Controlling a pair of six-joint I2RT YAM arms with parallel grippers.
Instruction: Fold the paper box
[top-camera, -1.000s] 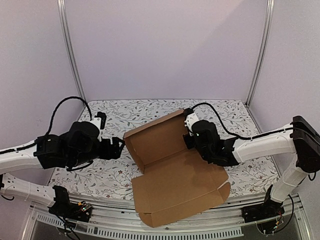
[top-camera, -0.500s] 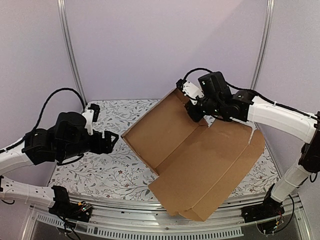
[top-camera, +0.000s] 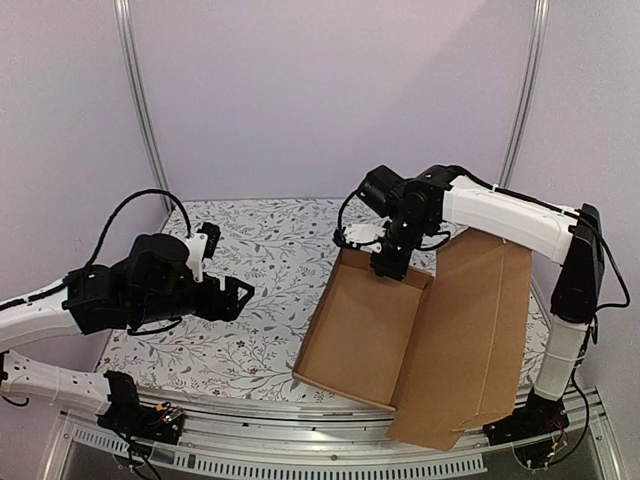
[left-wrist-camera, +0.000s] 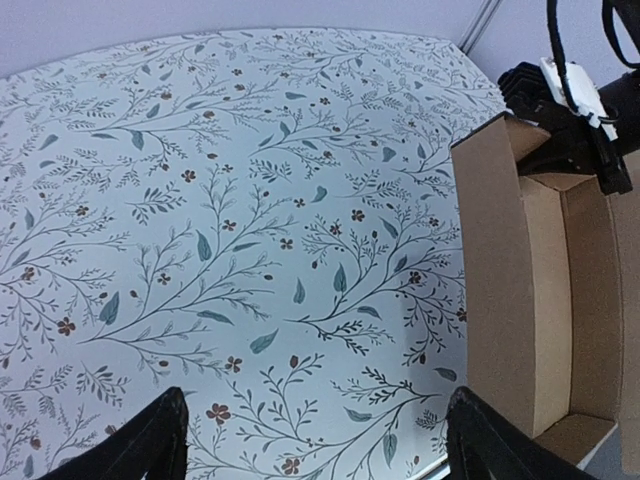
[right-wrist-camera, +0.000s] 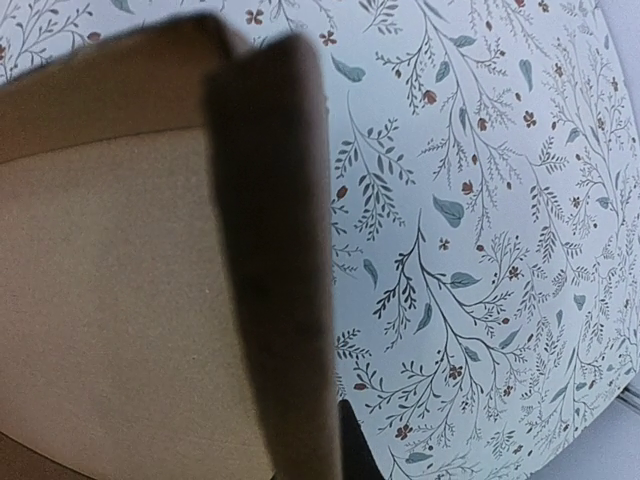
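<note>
The right gripper (top-camera: 388, 266) pinches the paper box (top-camera: 365, 330) by its far wall, apparently positioning it; the wide-open left gripper (top-camera: 236, 297) should brace it next.

Left arm (top-camera: 110, 296) stretches low rightward, left claw (top-camera: 238, 293) gaping wide; right arm (top-camera: 500, 214) arches over, right claw (top-camera: 389, 264) pointing down, clamped tight.

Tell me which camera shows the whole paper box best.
Top external: nearly all the paper box shows, with the right gripper shut on its far wall. Left wrist shows only one side; right wrist, a blurred close-up.
</note>
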